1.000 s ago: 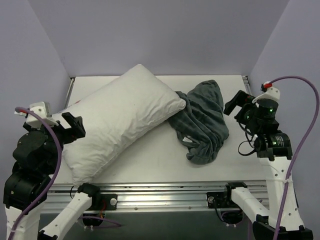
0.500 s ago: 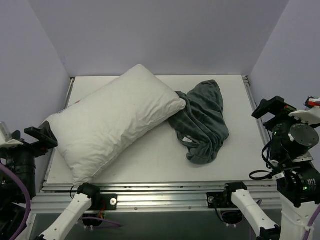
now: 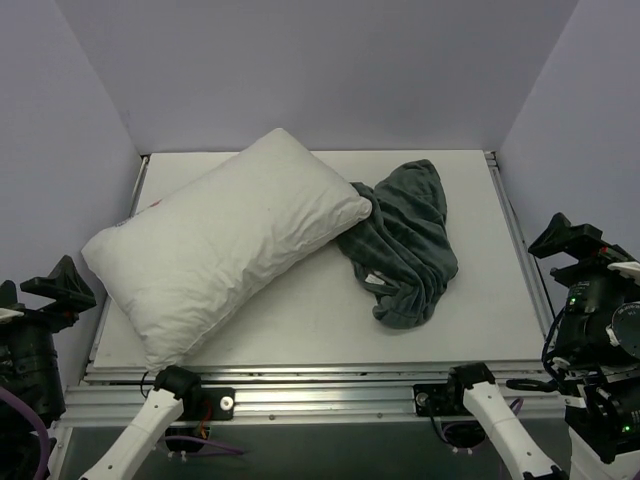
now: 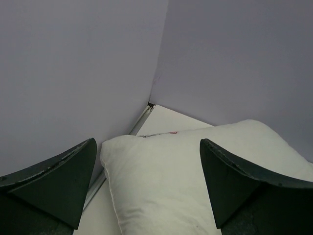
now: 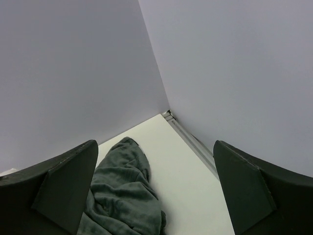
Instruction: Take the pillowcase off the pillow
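The big plump white fabric pillow (image 3: 230,245) is laid diagonally across the left half of the pale bench (image 3: 300,315), bare of any cover; the crumpled dark grey-green velvety pillowcase (image 3: 405,245) is heaped right of centre, its upper left edge touching the pillow's right corner. The left jaws are seen at the lower left edge of the top view, off the bench, spread wide and grasping nothing; the right jaws, at the lower right edge, are likewise released and empty.

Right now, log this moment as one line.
pillow: bare | pillowcase: off, crumpled beside pillow | left hand: open, empty | right hand: open, empty
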